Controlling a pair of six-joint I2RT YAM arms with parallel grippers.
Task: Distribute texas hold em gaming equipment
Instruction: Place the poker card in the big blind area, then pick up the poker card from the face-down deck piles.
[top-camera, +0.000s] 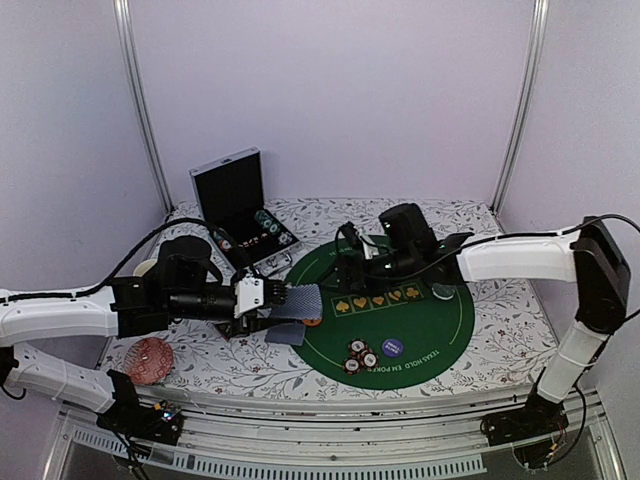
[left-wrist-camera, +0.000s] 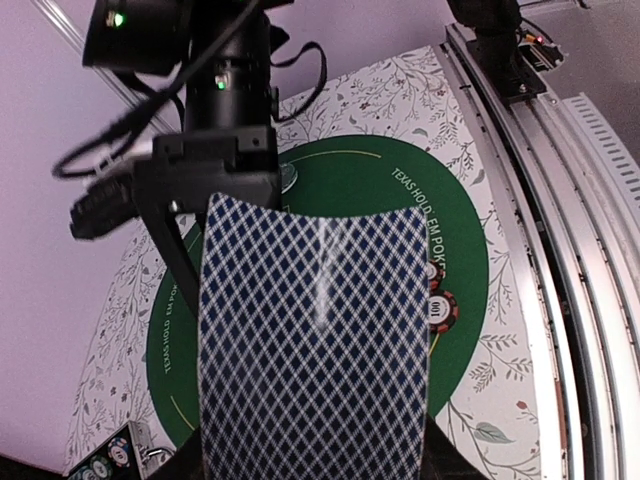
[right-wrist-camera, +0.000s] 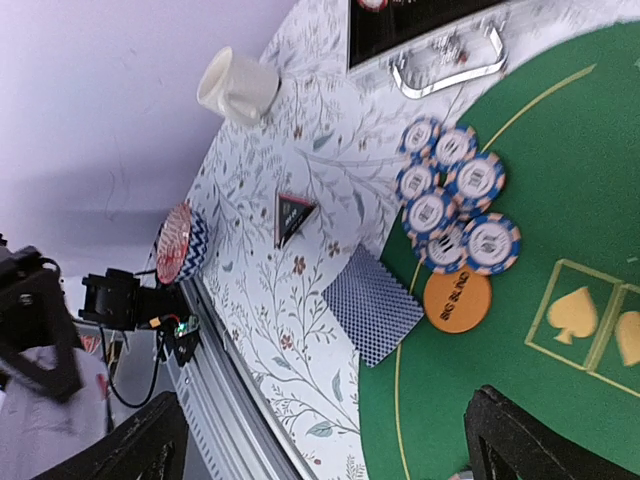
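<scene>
My left gripper (top-camera: 262, 300) is shut on a stack of blue-grey-backed playing cards (left-wrist-camera: 315, 340), held above the green poker mat's (top-camera: 440, 330) left edge; the cards hide its fingers in the left wrist view. My right gripper (right-wrist-camera: 335, 440) hangs open over the mat with nothing between its fingers. Below it, a loose card (right-wrist-camera: 375, 300) lies across the mat's edge beside an orange button (right-wrist-camera: 457, 300) and several blue striped chips (right-wrist-camera: 450, 195). A black triangular marker (right-wrist-camera: 292, 215) lies on the floral cloth. Red chips (top-camera: 360, 352), a purple button (top-camera: 392, 347) and a pale-green button (top-camera: 441, 291) rest on the mat.
An open chip case (top-camera: 240, 205) stands at the back left. A cream mug (right-wrist-camera: 235, 85) and a red patterned round object (top-camera: 150, 360) sit on the left of the table. The metal rail (left-wrist-camera: 560, 250) runs along the near edge.
</scene>
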